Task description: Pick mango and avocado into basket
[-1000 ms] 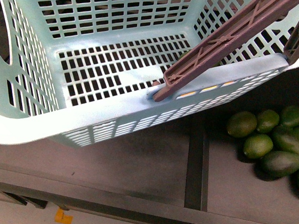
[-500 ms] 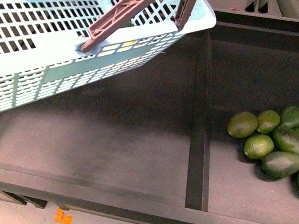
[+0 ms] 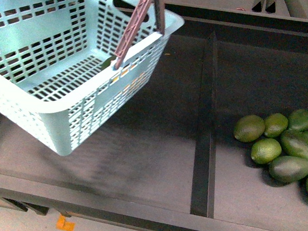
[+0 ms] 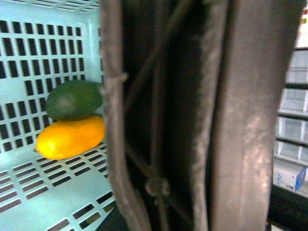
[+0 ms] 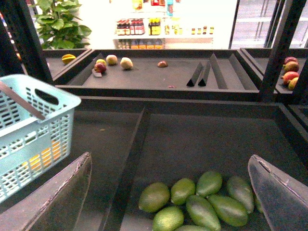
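The basket occupies the 10 o'clock area of the front view. It is tilted and appears lifted clear of the dark bench. Its brown handles rise together toward 12 o'clock.

In the left wrist view the handles fill most of the picture at close range. The left claw itself is not visible, so its state cannot be told. Inside the basket, the avocado lies against the mango; the two touch, and both rest on the slotted floor beside a slotted wall. In the front view, only a yellow-orange patch shows through the basket's near wall.

A raised divider runs from 12 to 6 o'clock just right of centre in the front view.

At 3 to 4 o'clock, right of the divider, a cluster of green fruits lies on the bench, touching one another.

In the right wrist view the right claw is spread wide and holds nothing. It hovers above the green fruits, with the basket at 9 o'clock.
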### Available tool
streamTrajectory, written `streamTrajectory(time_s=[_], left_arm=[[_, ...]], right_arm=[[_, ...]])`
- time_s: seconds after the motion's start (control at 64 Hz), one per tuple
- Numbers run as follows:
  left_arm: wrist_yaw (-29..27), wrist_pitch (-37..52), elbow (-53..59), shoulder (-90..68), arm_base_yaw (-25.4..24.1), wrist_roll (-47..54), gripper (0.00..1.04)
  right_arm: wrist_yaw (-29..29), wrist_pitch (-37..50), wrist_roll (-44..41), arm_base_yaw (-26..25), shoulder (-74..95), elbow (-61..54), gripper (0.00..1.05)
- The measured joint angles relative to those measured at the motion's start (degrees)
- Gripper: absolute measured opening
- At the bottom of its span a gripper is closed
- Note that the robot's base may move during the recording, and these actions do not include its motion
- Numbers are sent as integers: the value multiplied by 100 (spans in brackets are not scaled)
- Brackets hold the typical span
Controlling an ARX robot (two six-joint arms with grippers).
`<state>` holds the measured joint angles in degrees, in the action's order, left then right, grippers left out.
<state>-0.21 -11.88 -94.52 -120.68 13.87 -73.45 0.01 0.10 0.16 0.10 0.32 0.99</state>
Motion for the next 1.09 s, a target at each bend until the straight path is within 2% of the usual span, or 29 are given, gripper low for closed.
streamTrajectory(time_s=[0.281, 0.422, 0.828, 0.89, 0.906, 1.093], left_arm=[[70, 291, -361, -710, -264, -612, 14], [417, 363, -356, -960, -262, -1029, 14], [619, 741, 468, -750, -256, -1093, 14], [621, 782, 621, -691, -240, -1176, 28], [597, 811, 675, -673, -232, -1209, 34], [402, 1008, 988, -341, -225, -1434, 67]], right_arm=[[0, -2, 0, 0, 0, 0, 96], [0, -2, 0, 0, 0, 0, 96], [0, -2, 0, 0, 0, 0, 96], [0, -2, 0, 0, 0, 0, 96], [-2, -2, 0, 0, 0, 0, 96], [0, -2, 0, 0, 0, 0, 96]])
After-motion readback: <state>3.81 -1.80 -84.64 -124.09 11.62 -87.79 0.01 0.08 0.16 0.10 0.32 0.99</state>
